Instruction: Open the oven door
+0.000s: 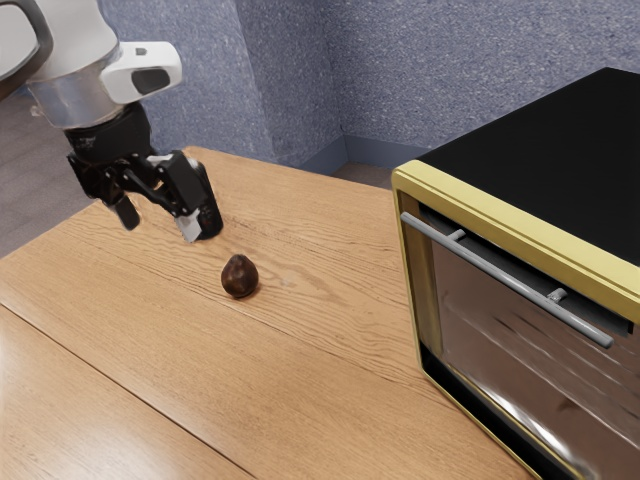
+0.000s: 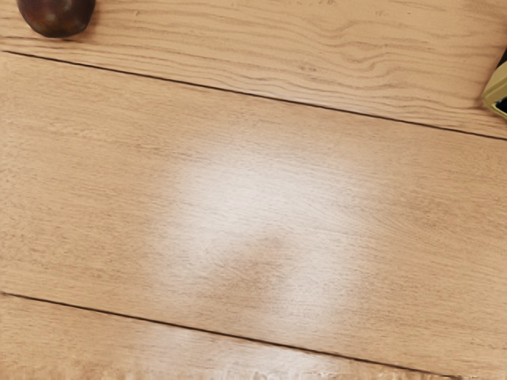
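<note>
a dark brown, rounded fruit [image 1: 239, 277] sits on the wooden surface [image 1: 300, 380], which has thin dark seams; beyond it stand speckled blue-grey walls [image 1: 220, 80] with a blue baseboard [image 1: 368, 150].

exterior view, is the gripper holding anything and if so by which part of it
Nothing is held: the gripper is open and empty above the table, and the dark round fruit lies apart from it.

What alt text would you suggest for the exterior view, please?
A yellow-and-black oven, its door shut, stands at the exterior view's right; toward the exterior view's left, a robot's open gripper hangs above a wooden table, near a dark fruit.
</note>
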